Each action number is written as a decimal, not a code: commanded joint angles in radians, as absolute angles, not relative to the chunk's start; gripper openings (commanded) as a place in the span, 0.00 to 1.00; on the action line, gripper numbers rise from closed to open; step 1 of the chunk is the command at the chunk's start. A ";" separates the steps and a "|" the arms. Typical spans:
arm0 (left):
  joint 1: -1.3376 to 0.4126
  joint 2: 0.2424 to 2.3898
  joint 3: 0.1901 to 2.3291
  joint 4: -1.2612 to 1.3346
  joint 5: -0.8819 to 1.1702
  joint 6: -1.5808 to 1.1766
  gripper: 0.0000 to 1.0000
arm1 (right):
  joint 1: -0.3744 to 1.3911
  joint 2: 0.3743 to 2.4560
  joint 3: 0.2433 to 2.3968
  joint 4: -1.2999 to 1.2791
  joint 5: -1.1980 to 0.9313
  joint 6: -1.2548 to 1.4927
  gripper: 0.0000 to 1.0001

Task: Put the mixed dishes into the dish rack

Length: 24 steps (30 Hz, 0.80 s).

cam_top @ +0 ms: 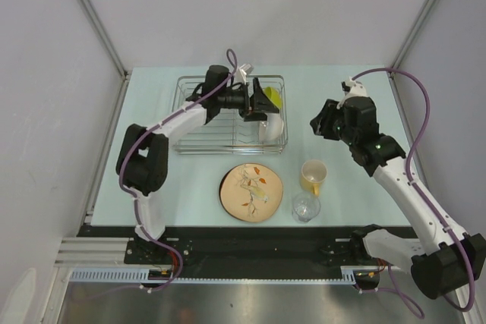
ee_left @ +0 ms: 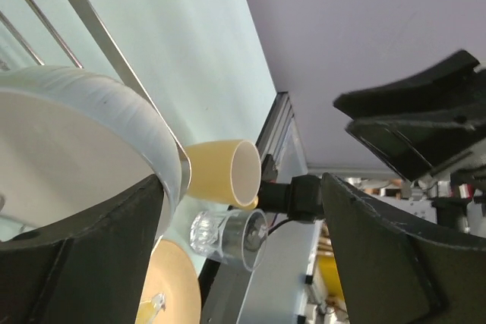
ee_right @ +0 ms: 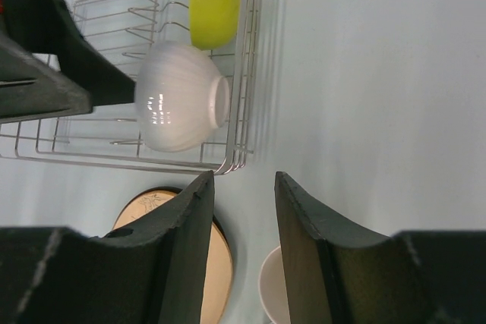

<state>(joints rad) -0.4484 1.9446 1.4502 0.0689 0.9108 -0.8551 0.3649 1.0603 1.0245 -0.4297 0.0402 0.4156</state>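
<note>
Two bowls sat in the dish rack (ee_right: pixel 235 142), both on edge between the wires, probably to drain and leave room for plates. White bowl (ee_right: pixel 178 108) lay right against one finger of the left pincer (ee_left: pixel 243 256). Lime-green bowl (ee_right: pixel 214 1) sat just beyond it, in the rack's corner.

Left pincer's jaws stood wide apart with nothing spanning them. The bowl met one finger only, so the rack looked to be carrying it, not the grip.

Right pincer (ee_right: pixel 243 187) hovered above the tabletop (cam_top: pixel 197 195), jaws partly apart and empty, well to the side of the rack. It was likely parked clear of the left arm.

Nearer the bases than the right pincer were the yellow mug (cam_top: pixel 313 176), small clear glass (cam_top: pixel 306 207) and leaf-patterned plate (cam_top: pixel 251 192), all on the tabletop outside the rack. Judged: two of five visible dishes loaded.
</note>
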 commanded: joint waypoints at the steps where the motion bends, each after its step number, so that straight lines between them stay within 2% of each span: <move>1: -0.379 1.790 1.645 -0.254 0.969 -0.583 0.87 | 0.368 1.139 1.042 -0.364 0.040 0.405 0.43; 6: -0.227 1.730 1.770 -0.564 0.939 -0.312 0.86 | 0.364 1.241 1.042 -0.224 0.012 0.426 0.44; 11: -0.196 1.634 1.534 -0.520 0.948 -0.288 0.84 | 0.368 1.336 1.049 -0.149 0.009 0.446 0.43; 14: -0.170 1.629 1.528 -0.569 0.950 -0.218 0.82 | 0.368 1.380 1.057 -0.134 -0.014 0.433 0.43; 21: 0.026 1.606 1.503 -0.584 0.712 -0.089 0.81 | 0.362 1.550 1.140 -0.072 -0.006 0.411 0.43; 24: 0.052 1.612 1.497 -0.607 0.585 -0.003 0.79 | 0.365 1.597 1.181 -0.046 -0.009 0.423 0.43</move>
